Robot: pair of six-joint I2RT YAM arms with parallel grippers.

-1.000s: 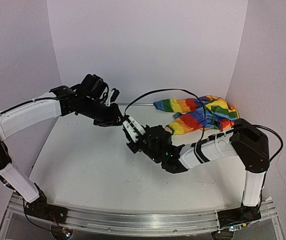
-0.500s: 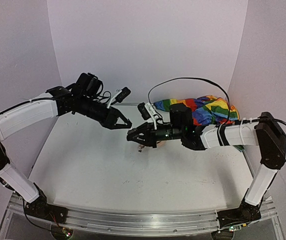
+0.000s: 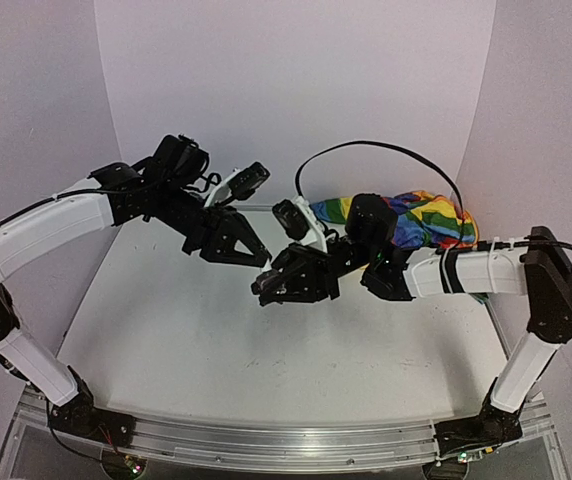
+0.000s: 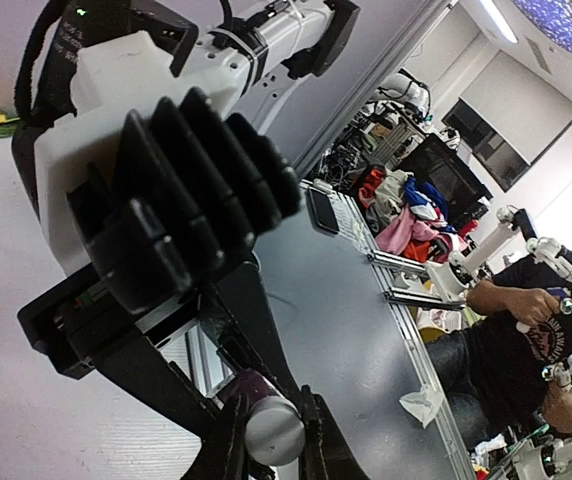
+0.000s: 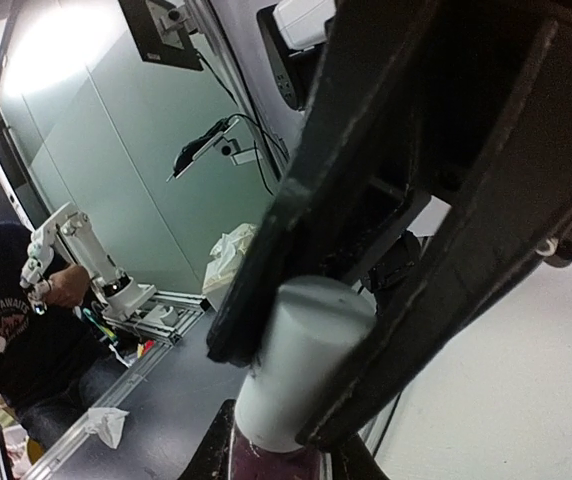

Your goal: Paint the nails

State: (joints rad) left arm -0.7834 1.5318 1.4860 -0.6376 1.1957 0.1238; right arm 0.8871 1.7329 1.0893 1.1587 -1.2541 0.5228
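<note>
White plastic cap (image 5: 311, 340) clamped in the L gripper, dark purple polish bottle (image 5: 266, 465) pinched in the R gripper: the two robot arms meet tip to tip above the middle of the white table (image 3: 166, 340). Both sets of jaws stand narrow, closed on their loads, w/ the R fingers on the bottle's body and the L fingers on the cap right above it. Cap and bottle look joined, tho the seam btwn them isn't clear. The L arm reaches in from the left wall; the R arm stretches low across from the right. The nails can't be seen in any view. Only the rainbow-striped sleeve (image 3: 426, 220) shows, bunched at the back right of the table, partly behind the R arm and well apart from the bottle. In the wrist views, beyond the table's edge, a man in a dark T-shirt (image 4: 521, 340) is visible amid lab clutter.
</note>
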